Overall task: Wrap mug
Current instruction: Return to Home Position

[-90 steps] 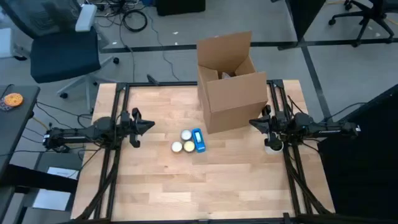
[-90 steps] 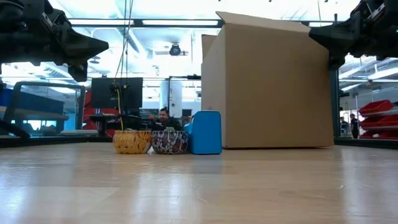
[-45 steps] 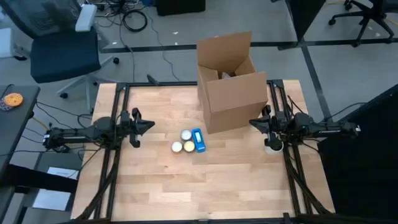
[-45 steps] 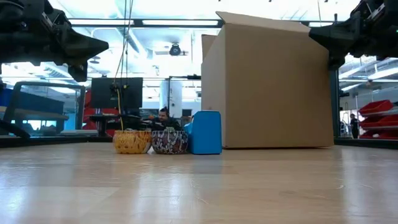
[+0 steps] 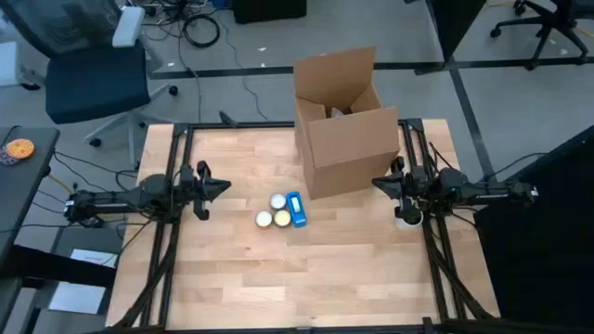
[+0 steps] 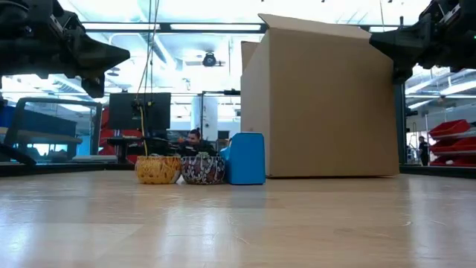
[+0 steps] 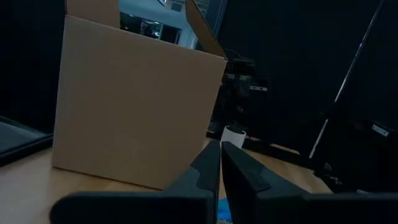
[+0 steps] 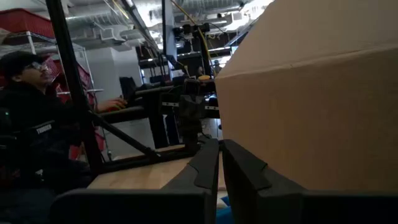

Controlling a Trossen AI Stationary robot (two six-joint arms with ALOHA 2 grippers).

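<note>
Homing looks done: the left end effector (image 5: 223,186) hangs at the left of the surface (image 5: 241,278), the right end effector (image 5: 377,183) beside the box (image 5: 345,153). Both are pinched closed and hold nothing. The next move is probably just to stop. Only the high view looks into the box, at a greyish bundle, likely the mug (image 5: 338,113). The low view shows only the box's wall.

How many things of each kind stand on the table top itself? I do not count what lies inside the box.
Cardboard box: 1
Small round bowls: 3
Blue container: 1
White cup: 1
Total: 6
</note>
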